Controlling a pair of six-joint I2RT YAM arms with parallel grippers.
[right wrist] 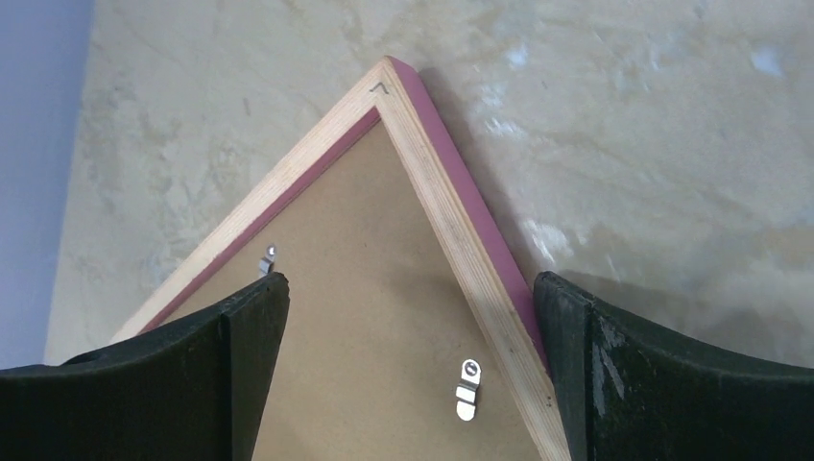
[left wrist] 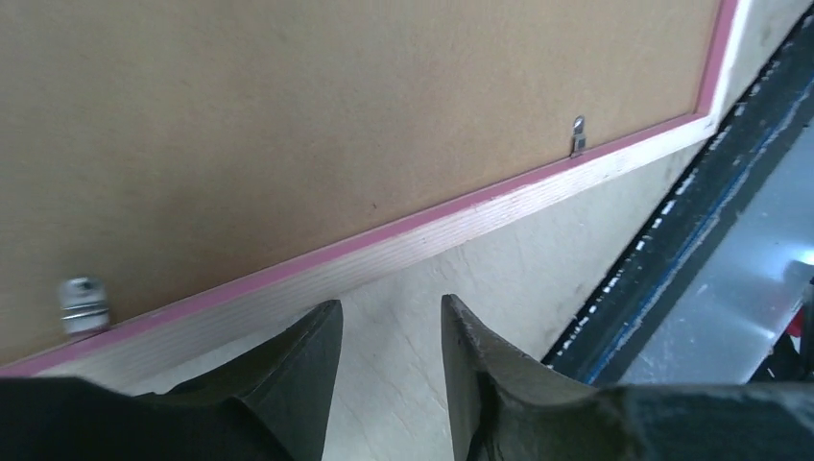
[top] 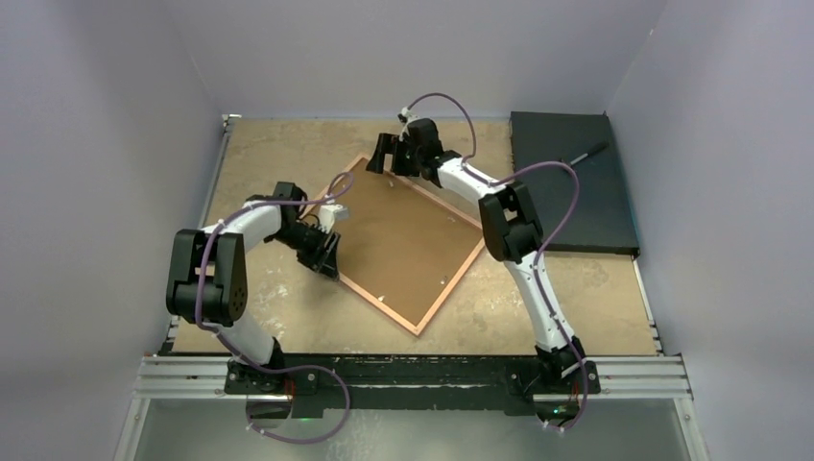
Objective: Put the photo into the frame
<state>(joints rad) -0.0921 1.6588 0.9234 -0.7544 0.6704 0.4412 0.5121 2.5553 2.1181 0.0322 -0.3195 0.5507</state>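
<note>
Looking at the frame (right wrist: 459, 230) flat and back-side-up mid-table, turned like a diamond, with a brown backing board (top: 398, 235) inside the rim and little metal tabs (right wrist: 467, 389) along it. Got the left gripper (left wrist: 389, 309) just beside its 9 o'clock edge, with narrowly parted jaws over bare table (top: 538, 288), gripping nothing. Got the right gripper (right wrist: 411, 280) over the 11 o'clock corner, spread wide, also gripping nothing. Plenty of bare table toward 4 and 8 o'clock. Tighter toward 2 o'clock thanks to a black mat (top: 571, 182) with a small tool (top: 587, 152) on it, near the frame's 3 o'clock corner.
</note>
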